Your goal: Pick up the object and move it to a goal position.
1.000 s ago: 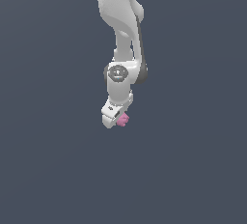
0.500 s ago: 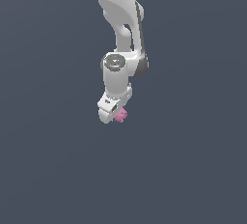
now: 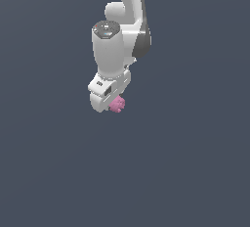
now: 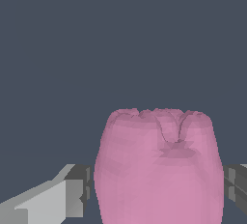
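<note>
Comparing with the earlier exterior views, the arm has swung its wrist nearer the camera, gripper (image 3: 113, 104) clamped on the pink object (image 3: 117, 104) throughout. Grasp judged secure; transport under way. No goal marker is visible.

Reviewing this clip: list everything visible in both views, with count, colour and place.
pink lumpy object: one, pink, between the claw's fingers, pads against both of its sides in the wrist view; peeks out under the claw in the exterior view
background surface: one, plain dark grey-blue, fills both views
arm: one, white with dark joint sections, comes down from the exterior view's top
claw: one, white body, grey pads, shut on the pink lumpy object
</note>
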`<state>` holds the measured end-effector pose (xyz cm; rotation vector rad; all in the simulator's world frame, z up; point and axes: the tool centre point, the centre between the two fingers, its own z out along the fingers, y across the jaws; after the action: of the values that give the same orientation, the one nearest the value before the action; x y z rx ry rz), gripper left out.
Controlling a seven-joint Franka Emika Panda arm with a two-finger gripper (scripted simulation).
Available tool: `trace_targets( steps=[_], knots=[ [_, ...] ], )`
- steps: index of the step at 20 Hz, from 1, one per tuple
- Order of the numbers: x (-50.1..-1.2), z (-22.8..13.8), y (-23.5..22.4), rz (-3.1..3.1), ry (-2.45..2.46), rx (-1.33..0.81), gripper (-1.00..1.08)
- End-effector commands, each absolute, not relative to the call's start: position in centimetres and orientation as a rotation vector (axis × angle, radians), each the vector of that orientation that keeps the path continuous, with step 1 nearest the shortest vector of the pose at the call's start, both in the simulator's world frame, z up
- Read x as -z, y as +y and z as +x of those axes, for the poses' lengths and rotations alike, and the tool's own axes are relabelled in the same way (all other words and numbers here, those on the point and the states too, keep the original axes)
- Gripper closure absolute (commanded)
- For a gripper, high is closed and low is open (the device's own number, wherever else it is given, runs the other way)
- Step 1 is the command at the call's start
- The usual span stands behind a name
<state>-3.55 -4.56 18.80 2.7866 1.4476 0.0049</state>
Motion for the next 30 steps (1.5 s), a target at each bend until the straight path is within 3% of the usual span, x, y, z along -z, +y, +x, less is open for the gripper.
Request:
trace_targets(
  steps=[1,21,30],
  knots=[
    [-21.7,-3.6,-5.1,2.787,1.449,-0.005,1.08],
    [-42.7,-3.5,-9.3,2.788,1.449,-0.003,1.08],
    [-48.5,-3.1,-10.5,2.789,1.447,-0.001,1.08]
  ],
)
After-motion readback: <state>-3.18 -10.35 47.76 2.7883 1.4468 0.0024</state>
